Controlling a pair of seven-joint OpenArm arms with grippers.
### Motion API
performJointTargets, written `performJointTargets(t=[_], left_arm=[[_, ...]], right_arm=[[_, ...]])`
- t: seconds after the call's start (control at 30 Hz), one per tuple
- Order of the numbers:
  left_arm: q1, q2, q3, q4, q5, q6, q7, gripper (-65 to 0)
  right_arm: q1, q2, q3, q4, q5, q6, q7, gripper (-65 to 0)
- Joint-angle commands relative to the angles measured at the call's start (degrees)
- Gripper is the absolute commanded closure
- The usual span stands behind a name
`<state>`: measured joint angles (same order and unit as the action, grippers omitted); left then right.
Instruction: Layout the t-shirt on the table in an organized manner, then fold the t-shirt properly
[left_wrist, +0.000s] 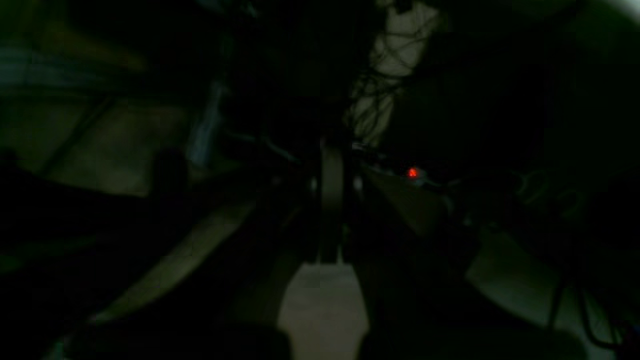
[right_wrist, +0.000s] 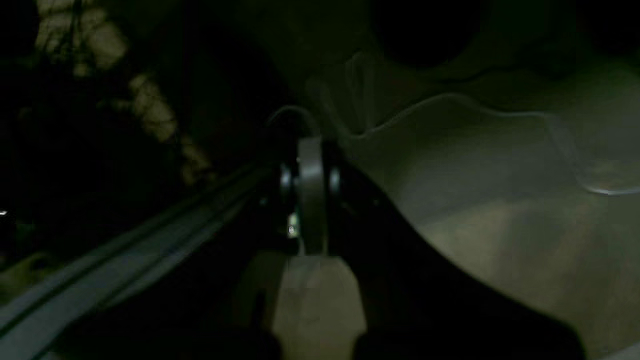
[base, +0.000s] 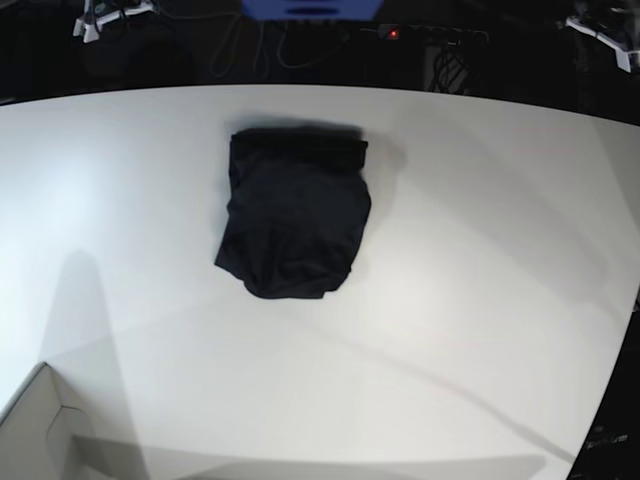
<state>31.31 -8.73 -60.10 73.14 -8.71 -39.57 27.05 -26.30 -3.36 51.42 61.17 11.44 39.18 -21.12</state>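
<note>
The black t-shirt lies as a compact folded bundle on the white table, left of centre and toward the far edge. Its far end is a straight band and its near end is rounded. Both grippers show at the top corners of the base view, beyond the table's far edge, so both are away from the shirt. In the dim left wrist view my left gripper has its fingers pressed together, shut on nothing. My right gripper looks the same in the dark right wrist view, shut and empty. The shirt does not show in either wrist view.
A pale box corner sits at the table's near left. Behind the far edge are cables, a blue object and a power strip with a red light. The table edge curves away at the right.
</note>
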Motion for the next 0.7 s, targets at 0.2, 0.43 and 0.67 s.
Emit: performJointTargets(t=[0.2, 0.43, 0.67], left_arm=[[-9.9, -8.8, 14.5, -45.5, 11.5, -0.4, -30.5, 0.0], [-17.9, -7.4, 22.8, -67.6, 22.2, 17.1, -49.2, 0.0], [-19.6, -1.3, 26.6, -67.5, 24.8, 31.4, -47.8, 0.0]], right_arm=[[3.8, 2.1, -9.7, -14.9, -8.7, 0.8, 3.9, 0.0], [6.7, 3.9, -18.1, -38.4, -26.6, -15.6, 39.1, 0.0], [8.2, 7.9, -25.8, -52.2, -30.4, -53.6, 54.8, 0.0]])
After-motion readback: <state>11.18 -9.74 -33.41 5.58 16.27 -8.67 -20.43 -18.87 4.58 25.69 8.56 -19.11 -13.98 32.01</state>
